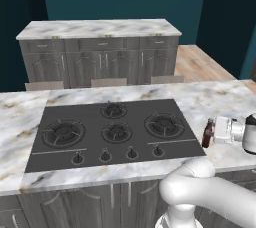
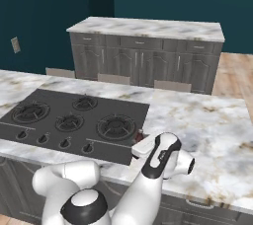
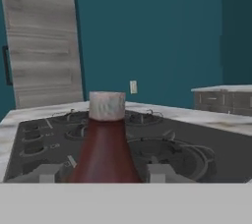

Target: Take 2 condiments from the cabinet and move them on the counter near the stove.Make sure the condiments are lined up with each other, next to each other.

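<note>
The flat black gas cooktop (image 1: 112, 132) with four round burners and a front row of small knobs takes up the left and middle of the white-grey veined marble worktop (image 1: 220, 102). Just past its right edge stands the small dark red-brown bottle (image 1: 208, 133) with its narrow neck and pale cap, upright. The white arm's tool (image 1: 216, 132) reaches in sideways from the right and pinches the bottle; in the hand view the bottle (image 3: 105, 149) sits centred between the two finger tips (image 3: 158, 171), which press against its lower body. Whether the base already touches the marble cannot be told. Judged from this, the step in hand is setting down the first condiment beside the stove. To do it well, lower the bottle straight, keep it upright, and confirm that the base sits flat on the marble, not on the cooktop rim, before spreading the fingers. Release slowly, then withdraw to the right along the approach line. Leave free marble next to the bottle so the second condiment can stand in line with it.
</note>
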Robot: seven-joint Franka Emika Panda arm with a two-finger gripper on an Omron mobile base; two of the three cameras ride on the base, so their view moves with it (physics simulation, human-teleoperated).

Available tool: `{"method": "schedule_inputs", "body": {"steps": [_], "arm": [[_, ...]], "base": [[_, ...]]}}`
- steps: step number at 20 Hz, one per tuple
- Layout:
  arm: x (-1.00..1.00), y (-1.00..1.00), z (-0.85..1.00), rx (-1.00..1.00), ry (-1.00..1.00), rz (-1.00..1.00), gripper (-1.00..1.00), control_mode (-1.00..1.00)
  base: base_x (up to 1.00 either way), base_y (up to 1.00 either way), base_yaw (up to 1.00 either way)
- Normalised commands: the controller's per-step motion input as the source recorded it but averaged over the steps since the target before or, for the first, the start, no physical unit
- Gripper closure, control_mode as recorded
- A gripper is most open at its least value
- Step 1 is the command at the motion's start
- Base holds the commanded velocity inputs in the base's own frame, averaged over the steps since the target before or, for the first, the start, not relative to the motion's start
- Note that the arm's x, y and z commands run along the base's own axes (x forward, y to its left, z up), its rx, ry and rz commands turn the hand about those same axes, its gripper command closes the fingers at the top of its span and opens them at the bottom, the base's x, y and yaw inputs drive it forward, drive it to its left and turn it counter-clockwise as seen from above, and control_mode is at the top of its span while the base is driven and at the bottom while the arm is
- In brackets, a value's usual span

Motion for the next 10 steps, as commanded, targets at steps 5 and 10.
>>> {"method": "schedule_inputs", "body": {"steps": [5,10], "arm": [[-0.04,0.02,-0.31,-0.01,0.0,0.0,-1.0,-1.0],[-0.01,0.0,-0.04,0.0,0.0,0.0,-1.0,-1.0]], "base": [[0.0,0.0,0.0],[0.0,0.0,0.0]]}}
